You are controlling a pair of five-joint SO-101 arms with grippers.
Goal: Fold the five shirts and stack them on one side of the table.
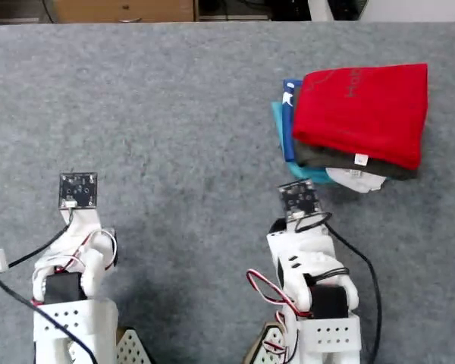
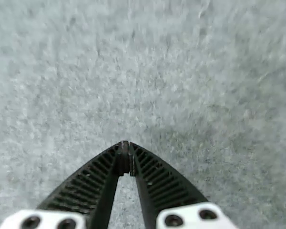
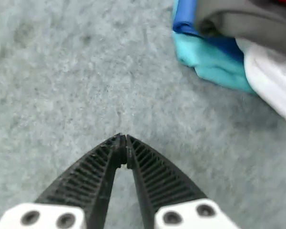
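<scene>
Shirts [image 1: 350,130] stacked folded at two o'clock on grey table [image 1: 174,114], red shirt [image 1: 368,102] topmost, left gripper [image 2: 125,148] pinched together, right gripper [image 3: 123,140] together too, near the stack

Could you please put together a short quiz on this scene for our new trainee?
1. True or false: the red shirt lies on top of the stack.
2. The right gripper is: A) wide open; B) shut, holding nothing; C) shut on a shirt.
3. How many shirts of different colours show in the stack?

Key: 1 true. 2 B. 3 five: the red shirt plus the dark grey shirt, the white shirt, the blue shirt and the turquoise shirt.
</scene>
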